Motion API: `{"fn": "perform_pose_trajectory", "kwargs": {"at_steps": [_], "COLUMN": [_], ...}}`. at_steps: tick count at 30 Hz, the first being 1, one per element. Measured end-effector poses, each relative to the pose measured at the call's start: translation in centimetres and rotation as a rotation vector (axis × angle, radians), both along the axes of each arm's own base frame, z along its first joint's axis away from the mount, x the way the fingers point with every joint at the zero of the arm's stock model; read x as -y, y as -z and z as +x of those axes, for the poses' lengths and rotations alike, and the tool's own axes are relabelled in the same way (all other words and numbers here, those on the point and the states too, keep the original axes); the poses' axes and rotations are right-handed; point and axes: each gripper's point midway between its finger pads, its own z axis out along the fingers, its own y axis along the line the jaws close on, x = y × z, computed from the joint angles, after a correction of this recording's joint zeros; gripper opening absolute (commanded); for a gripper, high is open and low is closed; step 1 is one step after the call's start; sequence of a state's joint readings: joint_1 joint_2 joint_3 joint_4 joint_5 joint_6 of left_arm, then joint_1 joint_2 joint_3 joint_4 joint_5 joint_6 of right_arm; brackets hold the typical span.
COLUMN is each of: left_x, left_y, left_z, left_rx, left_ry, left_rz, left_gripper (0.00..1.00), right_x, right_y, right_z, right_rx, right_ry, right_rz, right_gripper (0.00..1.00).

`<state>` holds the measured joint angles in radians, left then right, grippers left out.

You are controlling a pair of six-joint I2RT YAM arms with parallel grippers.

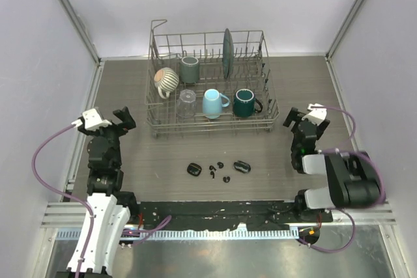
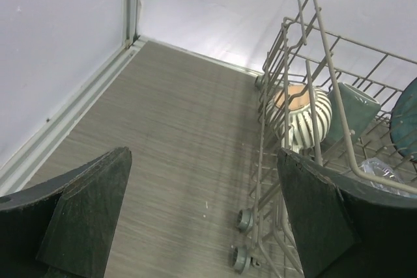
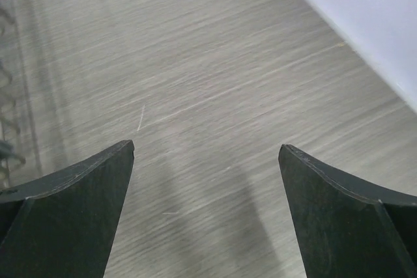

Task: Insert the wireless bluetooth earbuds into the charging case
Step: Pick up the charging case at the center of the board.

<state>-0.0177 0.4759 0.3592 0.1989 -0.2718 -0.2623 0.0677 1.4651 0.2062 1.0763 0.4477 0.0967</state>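
Two small black oval charging cases lie on the table in front of the rack in the top view, one on the left [image 1: 193, 169] and one on the right [image 1: 242, 166]. Several tiny black earbuds [image 1: 213, 168] lie scattered between them, one nearer the front [image 1: 226, 178]. My left gripper [image 1: 122, 119] is open and empty at the rack's left end, well left of the cases. My right gripper [image 1: 300, 119] is open and empty to the right of the rack. Neither wrist view shows the cases or earbuds; the left wrist view [image 2: 203, 180] and the right wrist view [image 3: 206, 161] show bare table between the fingers.
A wire dish rack [image 1: 212, 125] stands behind the earbuds, holding a striped mug [image 1: 167, 80], a grey mug [image 1: 189, 68], a glass [image 1: 187, 102], a light blue mug [image 1: 213, 103], a dark green mug [image 1: 245, 102] and an upright plate [image 1: 227, 45]. Walls enclose the left, back and right sides.
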Motion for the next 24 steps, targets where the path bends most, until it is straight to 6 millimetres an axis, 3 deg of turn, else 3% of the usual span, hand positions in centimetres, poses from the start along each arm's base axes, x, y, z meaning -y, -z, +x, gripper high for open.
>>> {"fn": "perform_pose_trajectory", "kwargs": {"at_steps": [2,3,6,9,12,14,17,20,24], "left_x": [-0.2,-0.3,-0.4,-1.4,-1.6,-1.3,-0.4,0.7,2.1], "left_y": [-0.4,-0.7,-2.6,-5.0,-7.8,-9.1,-10.0,-10.2,-8.5], "left_z": [-0.4,-0.6,-1.4,-2.5,-3.3,-3.5,-3.8,-4.1,-4.3], "left_rx": [-0.016,-0.019,-0.004,0.037,0.074,0.077,0.037,-0.013,-0.104], "left_ry": [-0.015,-0.02,-0.031,-0.11,-0.124,-0.105,-0.057,0.01,0.099], "left_rz": [-0.021,-0.028,-0.062,-0.182,-0.23,-0.25,-0.237,-0.189,-0.114], "left_gripper": [1.0,1.0,1.0,1.0,1.0,1.0,1.0,1.0,1.0], "right_x": [0.9,1.4,2.2,1.7,-0.2,-2.3,-6.2,-10.1,-14.0], "right_y": [-1.8,-3.7,-11.6,-18.7,-22.9,-24.0,-23.5,-21.7,-17.2], "right_z": [-0.7,-0.8,-0.4,-0.6,-1.3,-2.1,-3.2,-4.0,-5.6], "right_rx": [0.004,0.027,0.153,0.237,0.279,0.293,0.251,0.139,-0.08], "right_ry": [0.072,0.108,0.181,0.166,0.06,-0.057,-0.275,-0.478,-0.661], "right_rz": [0.021,0.034,0.092,0.171,0.249,0.301,0.358,0.403,0.438], "right_gripper": [1.0,1.0,1.0,1.0,1.0,1.0,1.0,1.0,0.99]}}
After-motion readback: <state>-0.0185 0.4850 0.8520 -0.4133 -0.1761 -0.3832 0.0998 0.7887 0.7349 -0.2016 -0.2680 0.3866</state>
